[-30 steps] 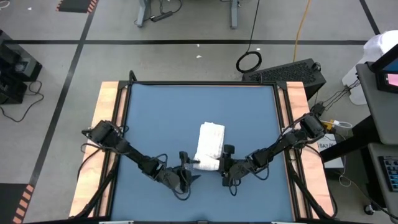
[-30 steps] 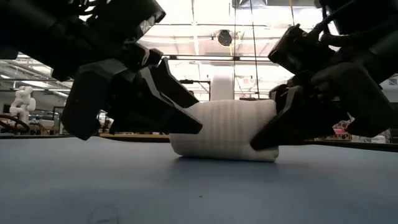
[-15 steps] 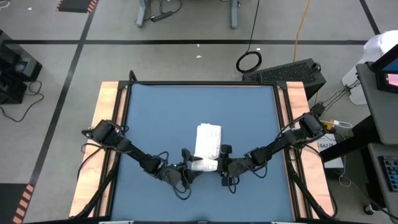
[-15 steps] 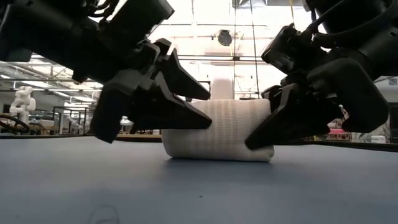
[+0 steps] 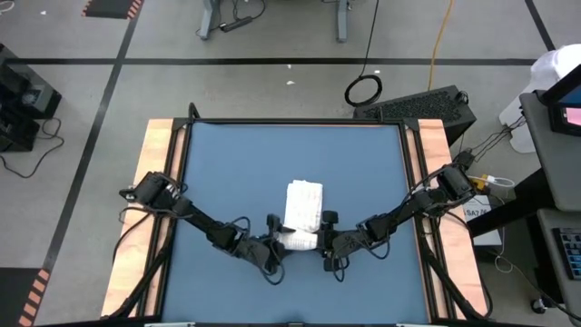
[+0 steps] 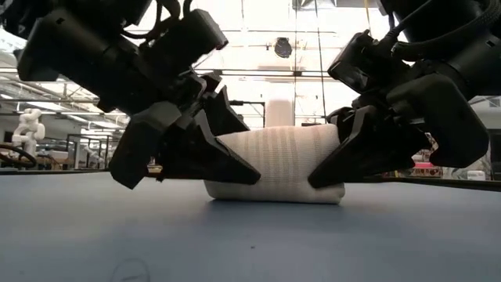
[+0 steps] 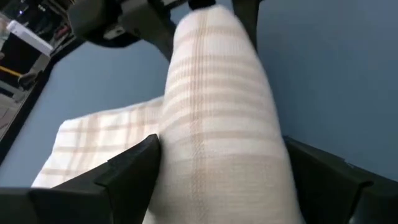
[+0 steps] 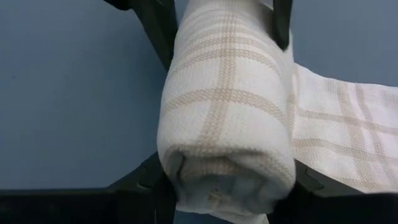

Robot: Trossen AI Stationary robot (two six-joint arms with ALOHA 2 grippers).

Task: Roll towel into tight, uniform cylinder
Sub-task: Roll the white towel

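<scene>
The white towel (image 5: 304,204) with faint grid lines lies mid-table. Its near part is wound into a roll (image 6: 274,164) that lies left to right on the blue table (image 5: 227,173). Its flat part (image 7: 93,137) stretches from the roll toward the far edge. My left gripper (image 5: 278,243) is at the roll's left end and my right gripper (image 5: 327,242) at its right end, each shut on the roll. In each wrist view the roll runs away between that arm's two dark fingers. My left gripper holds the roll's left end (image 7: 186,174) between its two fingers (image 7: 134,165), one on either side of the roll. It comes from the table's left, slanting down, fingers along the roll. The roll rests on the table. My right gripper clasps the roll's right end (image 8: 224,168) between its two fingers (image 8: 143,186), one on each side. It comes from the table's right, slanting down, fingers along the roll. The open spiral end faces the wrist, and the roll lies on the table.
Wooden rails (image 5: 163,182) border the table on the left and right. Blue table surface lies bare on all sides of the towel. Off the table at the right stand grey equipment and cables (image 5: 427,104).
My left gripper has moved a little toward the table's far edge and down, still at the roll's left end. The towel, slightly slanted before, now lies straighter, and the roll has shifted a little toward the left. My right gripper has stayed in place.
</scene>
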